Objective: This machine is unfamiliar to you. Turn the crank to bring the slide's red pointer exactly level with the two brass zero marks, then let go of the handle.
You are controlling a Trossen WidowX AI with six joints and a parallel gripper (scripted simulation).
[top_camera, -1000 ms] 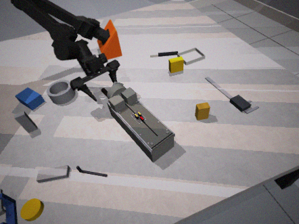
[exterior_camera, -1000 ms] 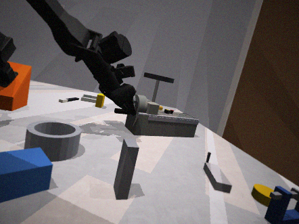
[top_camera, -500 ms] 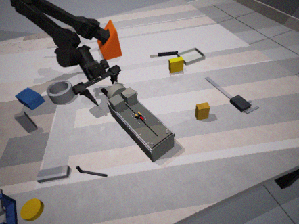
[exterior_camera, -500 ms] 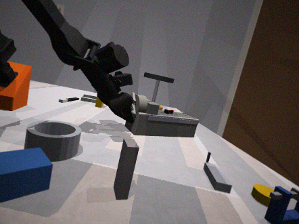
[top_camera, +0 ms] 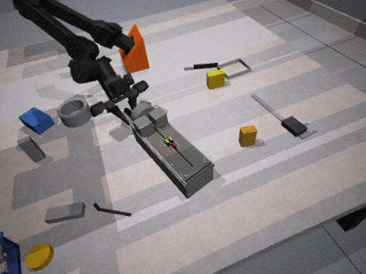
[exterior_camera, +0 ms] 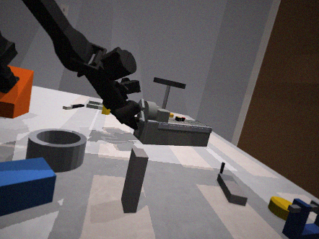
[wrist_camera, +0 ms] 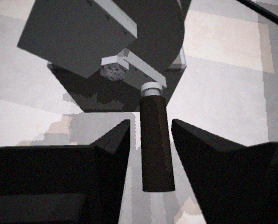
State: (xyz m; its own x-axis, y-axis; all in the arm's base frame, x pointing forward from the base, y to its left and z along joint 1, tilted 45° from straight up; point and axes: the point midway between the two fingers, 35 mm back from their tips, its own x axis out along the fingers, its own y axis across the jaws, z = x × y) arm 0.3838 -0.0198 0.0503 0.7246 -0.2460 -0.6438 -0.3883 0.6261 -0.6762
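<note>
The grey machine (top_camera: pixel 200 181) (exterior_camera: pixel 177 136) has a round disc (top_camera: pixel 142 108) (exterior_camera: pixel 150 110) at its arm-side end. The red pointer (top_camera: pixel 173 145) stands a little off the brass marks (top_camera: pixel 167 141), towards the end away from the crank. In the wrist view the crank arm (wrist_camera: pixel 145 70) runs to a dark handle (wrist_camera: pixel 157 150). My gripper (top_camera: pixel 132 115) (exterior_camera: pixel 138 123) (wrist_camera: pixel 150 124) is partly open, its fingers on either side of the handle with narrow gaps showing in the wrist view. The handle is hidden by the fingers in the exterior view.
A grey ring (top_camera: pixel 74 113) (exterior_camera: pixel 58 154) and a blue block (top_camera: pixel 36 120) (exterior_camera: pixel 25 185) lie beside the arm. An orange wedge (top_camera: pixel 136 55) stands behind it. Yellow (top_camera: pixel 215 80) and orange-yellow (top_camera: pixel 248 137) blocks stand across the machine. A bent black rod (top_camera: pixel 113 211) lies nearby.
</note>
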